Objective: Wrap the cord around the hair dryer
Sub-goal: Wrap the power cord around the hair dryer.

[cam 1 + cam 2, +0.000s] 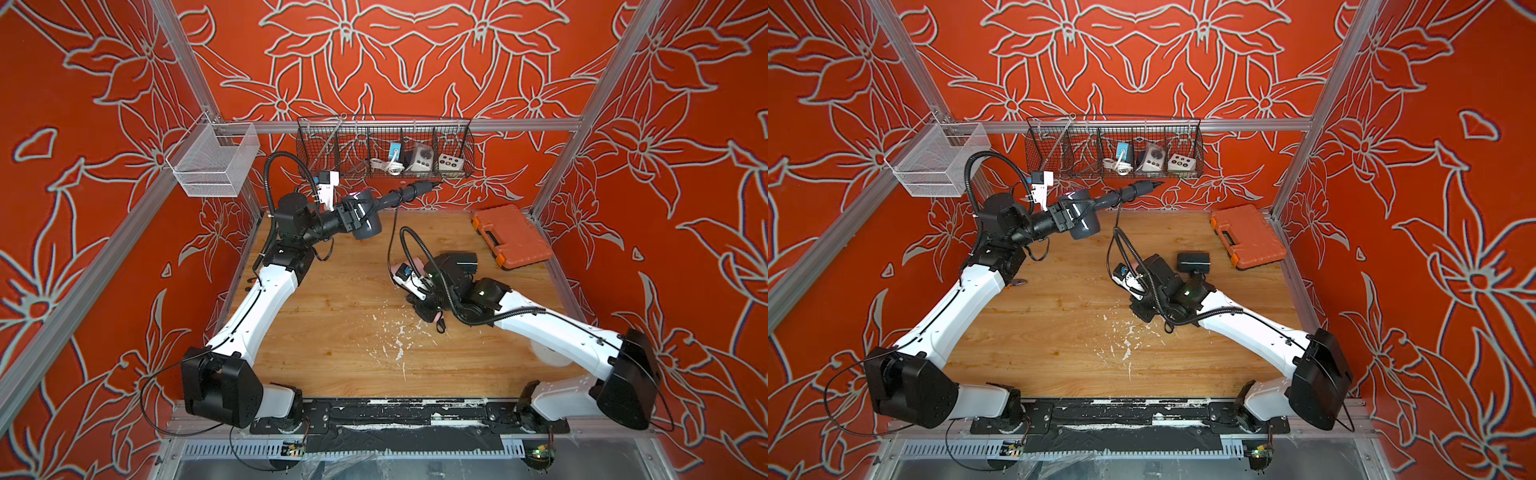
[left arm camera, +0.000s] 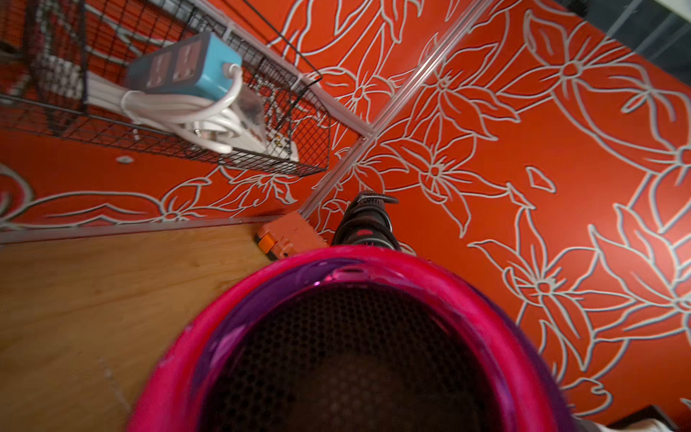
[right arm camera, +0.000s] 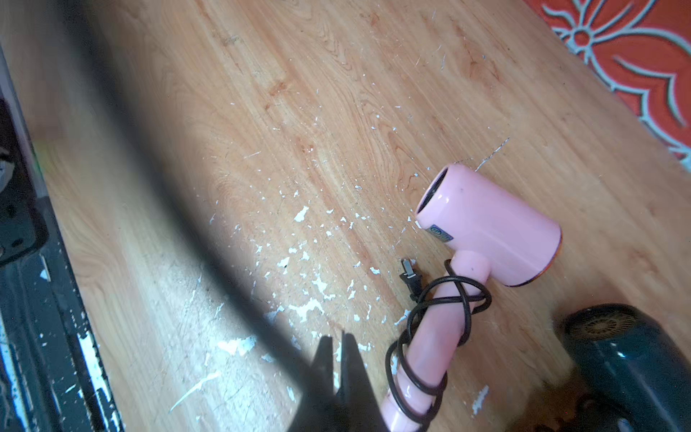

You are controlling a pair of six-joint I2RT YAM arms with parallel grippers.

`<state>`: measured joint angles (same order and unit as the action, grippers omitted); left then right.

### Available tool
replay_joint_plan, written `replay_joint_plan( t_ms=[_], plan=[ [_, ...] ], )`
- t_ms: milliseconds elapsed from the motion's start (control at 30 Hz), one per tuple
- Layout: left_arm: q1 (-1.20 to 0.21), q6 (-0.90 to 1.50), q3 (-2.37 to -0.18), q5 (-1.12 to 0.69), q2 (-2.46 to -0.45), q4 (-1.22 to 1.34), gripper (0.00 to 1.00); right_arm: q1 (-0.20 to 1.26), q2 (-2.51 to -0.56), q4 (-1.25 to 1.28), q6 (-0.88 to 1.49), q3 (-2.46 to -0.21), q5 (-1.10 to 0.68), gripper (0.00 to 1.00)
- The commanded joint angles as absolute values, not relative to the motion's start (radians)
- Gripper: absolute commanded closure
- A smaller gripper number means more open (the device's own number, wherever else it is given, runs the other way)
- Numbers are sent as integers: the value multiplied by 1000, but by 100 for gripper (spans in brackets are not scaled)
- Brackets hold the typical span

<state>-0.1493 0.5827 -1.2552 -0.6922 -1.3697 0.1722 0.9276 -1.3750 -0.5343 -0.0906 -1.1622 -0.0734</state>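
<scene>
A dark grey hair dryer (image 1: 368,226) (image 1: 1086,224) with a magenta rear ring (image 2: 336,269) is held up in the air over the back left of the table. My left gripper (image 1: 353,214) is shut on its barrel; its jaws are hidden in the left wrist view. The black handle (image 1: 409,193) points to the right. The thin black cord (image 1: 390,241) (image 1: 1109,245) hangs from the handle down to my right gripper (image 3: 336,340), which is shut on it low over the table. In the right wrist view the cord (image 3: 187,209) is a blurred dark band running to the jaws.
A pink hair dryer (image 3: 486,232) lies beside my right gripper, its own cord coiled on its handle. A dark teal dryer (image 3: 628,359) lies next to it. An orange case (image 1: 513,237) sits at the back right. A black wire basket (image 1: 384,174) hangs just above the held handle, and a white mesh basket (image 1: 212,166) hangs to the left.
</scene>
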Motion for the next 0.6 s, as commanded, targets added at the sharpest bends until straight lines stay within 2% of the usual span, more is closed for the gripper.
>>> replay_joint_plan(
  t_ms=[0,267,467,567],
  plan=[
    [-142,392,-1299,-560,-1345,54,100,1008,-1361,-817,-97,-1277,129,100],
    [-143,327,-1230,-504,-1314,-36,100,1076,-1432,-1164,-122,-1617,447,100],
    [-154,331,-1188,-557,-1290,-49,100,1075,-1473,-1183,-288,-1772,684,100],
    [-179,327,-1178,-595,-1288,-60,100,1071,-1488,-1127,-384,-1833,730,100]
  ],
)
